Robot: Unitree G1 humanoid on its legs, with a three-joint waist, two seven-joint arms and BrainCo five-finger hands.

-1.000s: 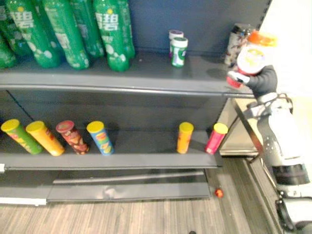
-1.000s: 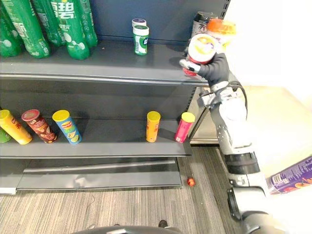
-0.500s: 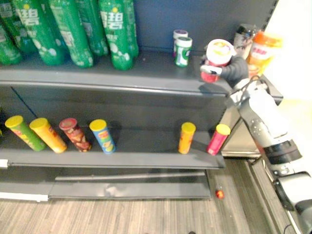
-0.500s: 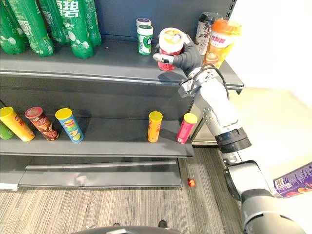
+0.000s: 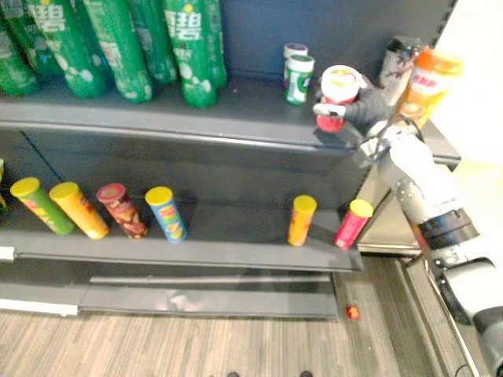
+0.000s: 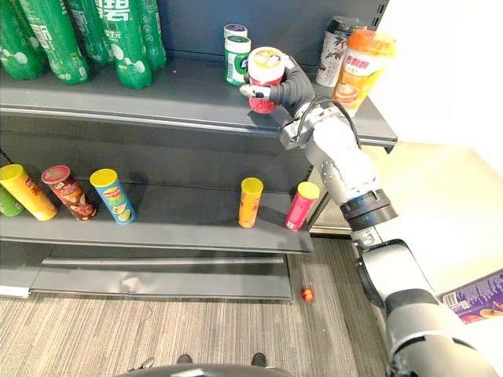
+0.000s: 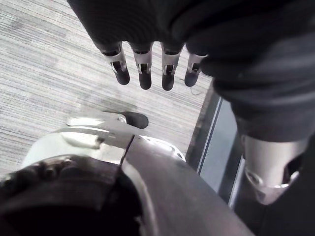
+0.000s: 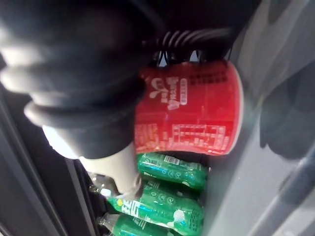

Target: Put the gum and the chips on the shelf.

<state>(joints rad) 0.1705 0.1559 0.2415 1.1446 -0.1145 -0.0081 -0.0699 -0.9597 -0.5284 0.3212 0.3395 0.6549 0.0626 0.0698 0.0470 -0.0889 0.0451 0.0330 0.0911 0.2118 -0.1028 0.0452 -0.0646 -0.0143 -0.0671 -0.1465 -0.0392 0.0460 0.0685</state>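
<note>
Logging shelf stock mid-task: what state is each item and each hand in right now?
Red white-lidded cup: upright, gripped over the upper shelf.
Right hand: shut on the cup.
Left hand: open, empty.
Green gum bottle: upright, capped.
Orange chips tube: standing on lower shelf, lid on.

Bright, even light from above fills the shelf (image 5: 157, 133); its lower tier lies in soft shadow. The wall (image 6: 448, 71) at the right washes out white. Faint glare streaks the green bottles (image 5: 192, 47).
</note>
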